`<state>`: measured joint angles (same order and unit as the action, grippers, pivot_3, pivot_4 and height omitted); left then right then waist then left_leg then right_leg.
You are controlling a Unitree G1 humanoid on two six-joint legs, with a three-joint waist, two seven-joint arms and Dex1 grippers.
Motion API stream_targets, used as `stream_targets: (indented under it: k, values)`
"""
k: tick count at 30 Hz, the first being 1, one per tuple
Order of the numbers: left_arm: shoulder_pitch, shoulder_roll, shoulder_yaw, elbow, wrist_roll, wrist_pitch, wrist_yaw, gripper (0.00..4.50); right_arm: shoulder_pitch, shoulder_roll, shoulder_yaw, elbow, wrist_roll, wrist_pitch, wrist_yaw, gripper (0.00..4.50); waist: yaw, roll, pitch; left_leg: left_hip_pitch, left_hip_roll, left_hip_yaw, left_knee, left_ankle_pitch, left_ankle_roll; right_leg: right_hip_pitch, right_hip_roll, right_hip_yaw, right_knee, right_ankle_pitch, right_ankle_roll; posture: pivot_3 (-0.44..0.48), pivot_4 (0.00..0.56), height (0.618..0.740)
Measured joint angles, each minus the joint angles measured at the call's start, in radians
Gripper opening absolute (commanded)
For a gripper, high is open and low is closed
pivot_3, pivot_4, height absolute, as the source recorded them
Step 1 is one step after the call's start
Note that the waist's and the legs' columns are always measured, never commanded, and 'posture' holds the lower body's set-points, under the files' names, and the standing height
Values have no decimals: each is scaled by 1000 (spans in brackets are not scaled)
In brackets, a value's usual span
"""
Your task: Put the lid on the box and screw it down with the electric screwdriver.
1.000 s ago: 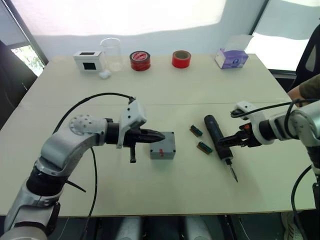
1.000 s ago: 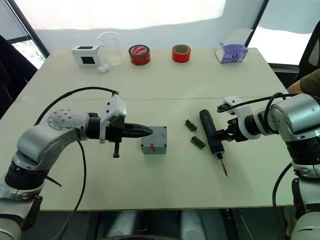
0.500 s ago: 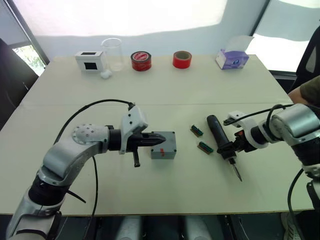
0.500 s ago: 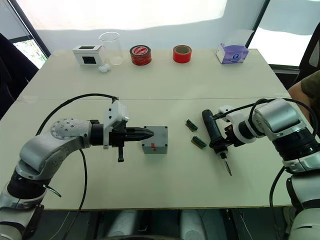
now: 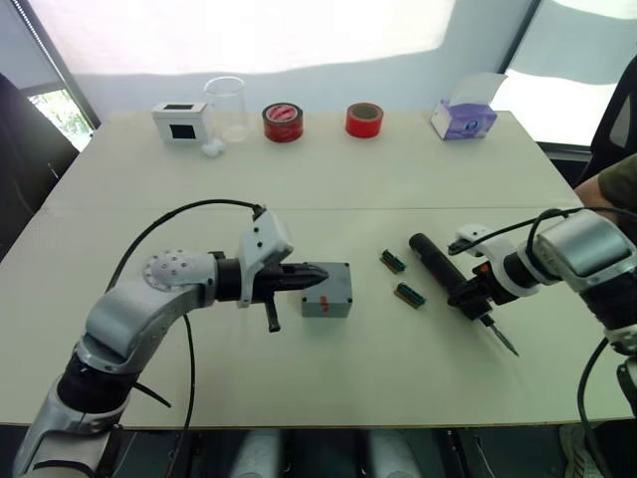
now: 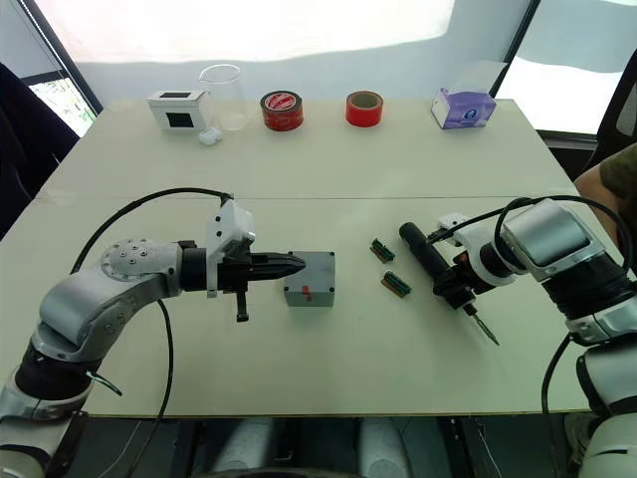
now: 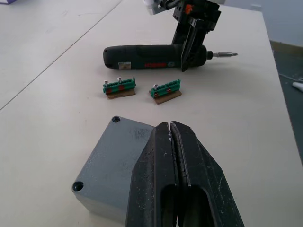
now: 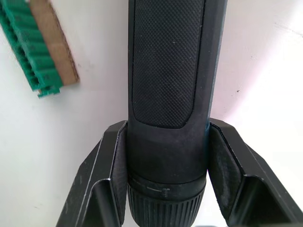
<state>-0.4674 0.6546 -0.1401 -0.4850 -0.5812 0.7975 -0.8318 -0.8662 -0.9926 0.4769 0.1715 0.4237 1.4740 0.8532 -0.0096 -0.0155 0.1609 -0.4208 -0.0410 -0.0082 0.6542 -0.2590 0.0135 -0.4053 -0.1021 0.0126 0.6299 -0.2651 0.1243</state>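
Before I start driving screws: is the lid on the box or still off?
On. The left wrist view shows the lid capping the box, screw holes at its corners.

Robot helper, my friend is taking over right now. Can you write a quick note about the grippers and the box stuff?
Left gripper: shut, holding nothing, fingertips over the near side of the box.
Right gripper: shut on the electric screwdriver, near its bit end; whether it is off the table is unclear.
The lid already sits on the box.
Two green pieces lie between box and screwdriver.
Left: drive the corner screws.
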Motion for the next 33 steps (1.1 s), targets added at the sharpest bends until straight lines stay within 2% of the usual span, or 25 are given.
stream_targets:
  k: [6,10,12,14,16,18,19,21,26,33]
  values:
    - [-2,12,47,76,-4,-9,-21,0,-72,95,-174,212,-67,-42,-133,1751,1,5,3,-5,-1,1,0,1,-1,-6,0,1,2,1,-1,0,150,740]
    - [-9,34,57,124,1,-27,-53,0,-112,218,-449,219,-50,-178,-252,1751,-9,6,4,-7,0,4,-4,5,-8,-12,2,4,2,1,-1,0,150,740]
    - [-26,51,54,157,5,-38,-83,0,-106,386,-720,111,37,-320,-350,1751,-13,8,5,-8,2,5,-6,7,-11,-16,5,6,4,1,-1,0,150,740]
    - [-51,54,46,173,7,-42,-103,0,-100,492,-856,-53,139,-385,-390,1751,-3,8,6,-10,4,2,-7,8,-13,-18,6,4,9,1,-1,0,150,740]
    - [-57,68,35,194,19,-45,-126,0,-43,580,-912,-235,216,-439,-406,1751,6,8,5,-11,3,0,-6,8,-13,-18,6,2,11,0,-2,0,150,740]
    - [-61,84,13,220,44,-50,-145,0,61,674,-913,-405,288,-483,-408,1751,6,7,5,-11,1,1,-3,7,-11,-17,5,4,13,0,-2,0,150,740]
    - [-63,85,-4,233,60,-57,-153,0,128,717,-881,-469,315,-498,-406,1751,3,7,5,-11,0,2,-1,3,-5,-17,4,5,16,0,-2,0,150,740]
    - [-67,79,-24,235,78,-66,-159,0,213,753,-808,-530,308,-528,-418,1751,0,7,5,-11,-1,3,3,2,-3,-17,3,6,17,0,-2,0,150,740]
    - [-77,44,-46,229,88,-63,-153,0,341,804,-685,-624,266,-633,-449,1751,-3,8,5,-11,1,2,7,2,-3,-17,5,5,18,0,-2,0,150,740]
    - [-87,25,-114,248,170,-103,-147,0,421,802,-577,-648,192,-744,-461,1751,-3,8,5,-11,1,2,7,2,-3,-18,5,5,18,0,-2,0,150,740]
